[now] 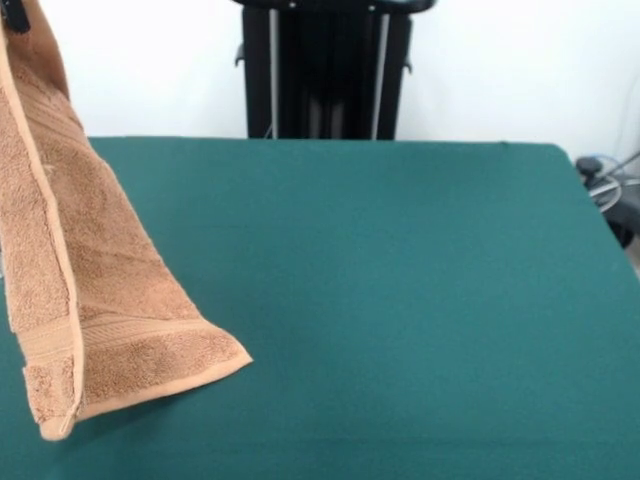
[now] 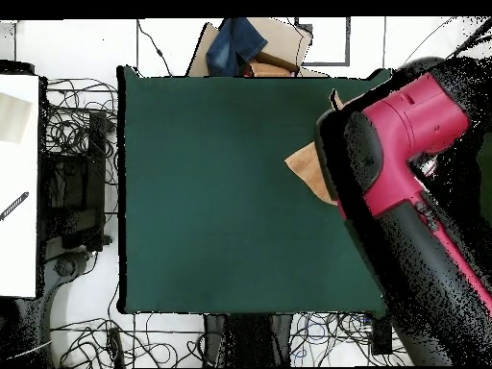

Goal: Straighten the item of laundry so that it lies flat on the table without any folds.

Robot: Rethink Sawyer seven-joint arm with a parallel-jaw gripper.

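Note:
The item of laundry (image 1: 75,260) is a peach-orange towel hanging in the air at the left of the front view, folded lengthwise, with band stripes near its lower end. That lower end slants down to the green table (image 1: 400,300); I cannot tell whether it touches. A black tip of my gripper (image 1: 12,15) shows at the top left corner, shut on the towel's upper end. In the overhead view the red and black arm (image 2: 404,135) covers most of the towel; only one corner of the item of laundry (image 2: 309,169) sticks out over the table (image 2: 221,192) near its right side.
Cardboard boxes and a blue cloth (image 2: 248,43) lie past the table's top edge in the overhead view. Cables (image 2: 82,144) spread over the floor around the table, and a white surface (image 2: 19,192) stands at the left. More cables (image 1: 605,180) show at the right of the front view.

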